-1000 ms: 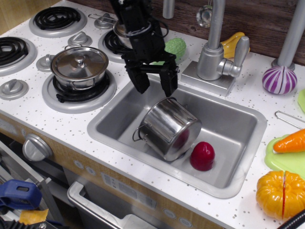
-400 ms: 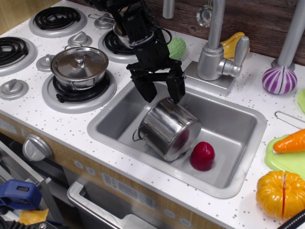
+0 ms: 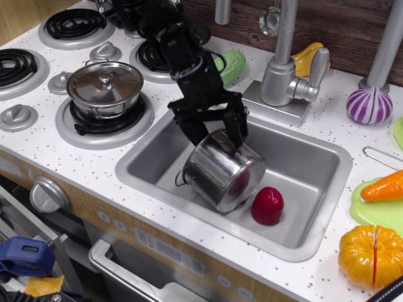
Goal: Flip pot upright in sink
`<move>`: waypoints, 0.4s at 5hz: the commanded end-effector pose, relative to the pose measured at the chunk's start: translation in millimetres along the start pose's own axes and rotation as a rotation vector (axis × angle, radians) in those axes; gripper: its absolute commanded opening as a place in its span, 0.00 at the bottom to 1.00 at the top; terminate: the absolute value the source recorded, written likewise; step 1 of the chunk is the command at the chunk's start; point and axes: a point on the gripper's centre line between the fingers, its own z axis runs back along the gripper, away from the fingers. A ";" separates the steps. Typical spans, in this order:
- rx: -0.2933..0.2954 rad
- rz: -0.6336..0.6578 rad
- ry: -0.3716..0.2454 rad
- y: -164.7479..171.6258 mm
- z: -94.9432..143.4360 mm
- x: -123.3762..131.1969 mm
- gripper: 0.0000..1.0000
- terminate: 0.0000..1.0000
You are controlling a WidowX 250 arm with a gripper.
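Note:
The shiny steel pot (image 3: 221,173) lies tilted on its side in the sink (image 3: 315,182), its base facing the front right and a wire loop handle at its left. My black gripper (image 3: 217,135) is open, its two fingers straddling the pot's upper back edge. The left finger is at the pot's rim, the right finger over its top wall. A dark red toy fruit (image 3: 267,206) rests against the pot's lower right side.
A lidded steel pot (image 3: 105,85) sits on the front burner at left. The faucet (image 3: 283,69) stands behind the sink. A green vegetable (image 3: 230,63), a purple onion (image 3: 369,105), a carrot (image 3: 384,187) and an orange pumpkin (image 3: 371,248) lie around the counter.
My gripper has come down and slightly right, from above the sink's back edge to around the pot's upper rim. The pot and red fruit have not moved.

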 end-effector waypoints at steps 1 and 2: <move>-0.001 0.009 -0.086 -17.1 19.4 6.5 1.00 0.00; -0.009 0.019 -0.091 -17.2 19.1 6.8 0.00 0.00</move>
